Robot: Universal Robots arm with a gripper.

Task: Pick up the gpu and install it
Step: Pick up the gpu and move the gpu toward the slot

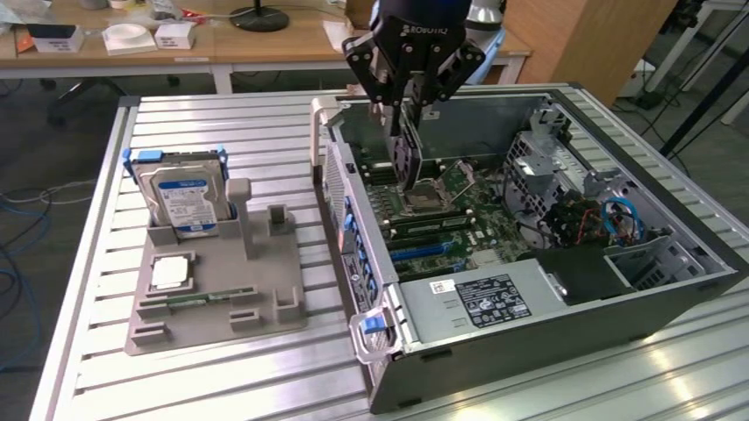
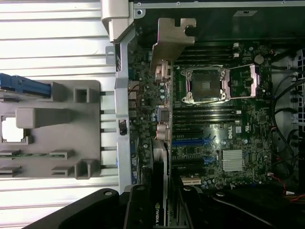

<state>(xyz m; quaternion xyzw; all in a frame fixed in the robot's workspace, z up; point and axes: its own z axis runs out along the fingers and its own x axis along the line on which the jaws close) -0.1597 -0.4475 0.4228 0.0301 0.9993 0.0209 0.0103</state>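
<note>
**A:** Where's the gpu [image 1: 406, 162] right now?

**B:** Clamped in the claw [image 1: 406, 110]. The jaws are pinched narrow on the card, which hangs inside the open computer case [image 1: 655, 298], above the motherboard [image 1: 468, 224]. It isn't seated in anything.

**A:** Which way does it lie?

**B:** In the exterior view it hangs upright straight below the claw, long axis roughly level. Its lower edge is close over the CPU socket [image 1: 422, 203]. In the wrist view you see it edge-on: a thin dark strip running from the claw out to its silver bracket [image 2: 174, 36]. The blue slots [image 2: 190, 141] aren't underneath it. They sit off to one side, past the socket and toward the power supply [image 1: 480, 298].

**A:** So card and slots aren't lined up?

**B:** That's my reading of it.

**A:** Anything you can't make out?

**B:** The claw and the card's own body hide its contact edge, so I can't tell which way that edge faces, or whether the lower edge touches the board. Out on the surface [image 1: 105, 377], the grey holder [image 1: 275, 307] carries the hard drive [image 1: 181, 197], well apart from the claw.
</note>
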